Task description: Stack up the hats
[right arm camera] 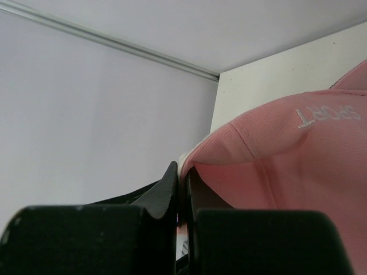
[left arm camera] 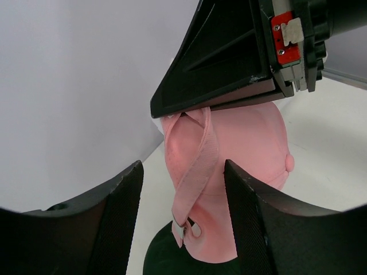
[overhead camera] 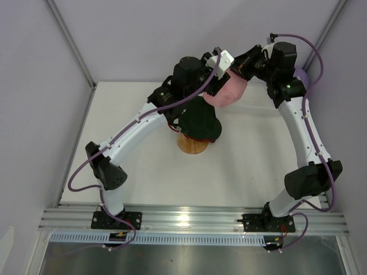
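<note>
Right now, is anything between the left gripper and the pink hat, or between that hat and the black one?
Nothing visible does. The back strap of the pink hat lies straight ahead of the open left gripper, unobstructed. The right gripper is shut on that hat's edge. The black hat sits directly below it, with nothing between them.

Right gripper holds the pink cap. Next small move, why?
Probably close the left gripper on the back strap of the pink cap: its open jaws straddle the strap, while the right gripper pinches the cap's edge above the black cap.
</note>
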